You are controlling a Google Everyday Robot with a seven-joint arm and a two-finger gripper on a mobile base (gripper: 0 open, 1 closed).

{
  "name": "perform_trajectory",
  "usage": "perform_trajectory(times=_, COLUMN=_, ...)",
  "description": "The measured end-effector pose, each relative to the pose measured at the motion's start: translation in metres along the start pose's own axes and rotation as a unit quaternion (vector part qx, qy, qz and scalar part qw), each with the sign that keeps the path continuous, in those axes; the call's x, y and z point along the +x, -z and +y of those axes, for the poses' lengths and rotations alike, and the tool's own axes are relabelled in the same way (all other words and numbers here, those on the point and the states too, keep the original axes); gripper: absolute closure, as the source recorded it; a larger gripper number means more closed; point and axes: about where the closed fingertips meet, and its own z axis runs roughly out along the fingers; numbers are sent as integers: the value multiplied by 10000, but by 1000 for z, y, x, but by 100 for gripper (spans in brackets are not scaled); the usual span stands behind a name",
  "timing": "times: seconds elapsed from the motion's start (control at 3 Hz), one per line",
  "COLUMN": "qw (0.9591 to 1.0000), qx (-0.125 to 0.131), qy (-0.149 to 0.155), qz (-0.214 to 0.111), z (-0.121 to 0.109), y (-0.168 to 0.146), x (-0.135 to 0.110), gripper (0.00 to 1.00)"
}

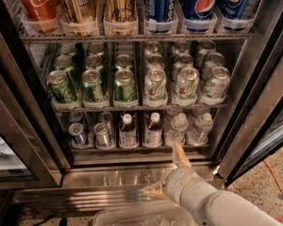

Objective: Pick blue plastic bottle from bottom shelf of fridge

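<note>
The fridge (33, 126) stands open, with dark wire tiers. On the bottom shelf (141, 148) stand two small blue plastic bottles with white caps, reddish-brown necks and blue-and-white labels, one on the left (128, 133) and one on the right (153, 131). My gripper (179, 157) is on a white arm that comes in from the lower right. It is just in front of the shelf's front rail, below and to the right of the right-hand bottle, under the clear water bottles. It holds nothing.
Small silver cans (89, 134) stand at the shelf's left and clear crinkled water bottles (188, 128) at its right. Green and white cans fill the middle tier, cola cans the top tier. The glass door (259, 121) hangs open at the right. A clear plastic bin (132, 218) lies below.
</note>
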Motion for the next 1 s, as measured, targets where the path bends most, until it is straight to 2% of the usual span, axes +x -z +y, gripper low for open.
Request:
perform_trajectory(times=0.33, qw=9981, qx=341, qy=-522, qz=14, z=-2, y=5, x=-1, gripper=0)
perform_trajectory(times=0.67, qw=9924, qx=700, qy=-1013, qz=-29, z=0, y=6, x=0, gripper=0)
perform_trajectory(times=1.0, qw=9874, qx=870, qy=-1318, qz=-88, z=-1, y=5, x=2, gripper=0)
